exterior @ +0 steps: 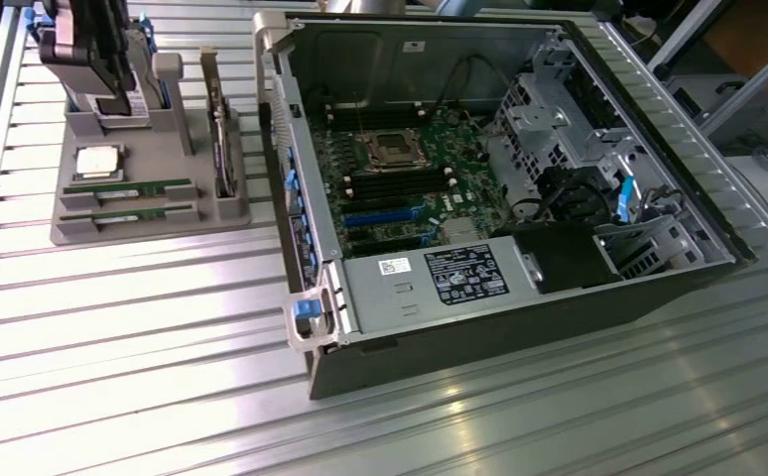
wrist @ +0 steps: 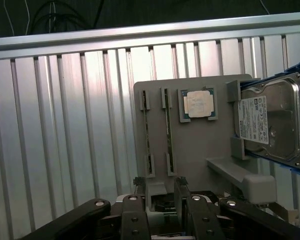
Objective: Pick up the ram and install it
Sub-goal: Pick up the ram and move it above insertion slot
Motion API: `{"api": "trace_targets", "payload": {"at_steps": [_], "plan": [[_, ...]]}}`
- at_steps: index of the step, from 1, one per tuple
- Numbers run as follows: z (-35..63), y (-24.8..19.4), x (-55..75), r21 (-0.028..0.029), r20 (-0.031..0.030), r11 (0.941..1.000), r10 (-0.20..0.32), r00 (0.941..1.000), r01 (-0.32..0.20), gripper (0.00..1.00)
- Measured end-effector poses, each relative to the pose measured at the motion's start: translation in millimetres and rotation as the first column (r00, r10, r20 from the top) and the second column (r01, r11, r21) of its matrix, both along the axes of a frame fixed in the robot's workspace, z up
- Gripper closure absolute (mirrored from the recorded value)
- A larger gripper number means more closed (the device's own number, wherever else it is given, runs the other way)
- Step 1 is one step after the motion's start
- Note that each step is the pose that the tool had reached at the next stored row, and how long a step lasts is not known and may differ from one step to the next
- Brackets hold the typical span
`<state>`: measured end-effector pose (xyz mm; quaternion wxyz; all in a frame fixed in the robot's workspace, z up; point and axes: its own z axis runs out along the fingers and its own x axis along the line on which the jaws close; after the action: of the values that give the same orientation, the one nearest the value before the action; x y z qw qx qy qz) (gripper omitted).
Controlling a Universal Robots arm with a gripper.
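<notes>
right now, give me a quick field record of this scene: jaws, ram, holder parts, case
jaws: open, empty, above the gray holder
ram sticks: two, both seated in holder slots
processor: in holder, next to ram sticks
hard drive: in holder, past the processor
computer case: open, motherboard exposed
task state: ram not yet picked up
</notes>
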<state>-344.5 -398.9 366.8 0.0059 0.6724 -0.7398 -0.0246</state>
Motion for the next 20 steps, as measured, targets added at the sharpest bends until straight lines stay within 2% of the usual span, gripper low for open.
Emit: {"api": "trace_targets", "payload": {"at_steps": [20], "plan": [[-6.3, 0.0, 0.0, 0.0, 0.0001, 1.0, 0.0, 1.0, 0.0, 0.64]]}}
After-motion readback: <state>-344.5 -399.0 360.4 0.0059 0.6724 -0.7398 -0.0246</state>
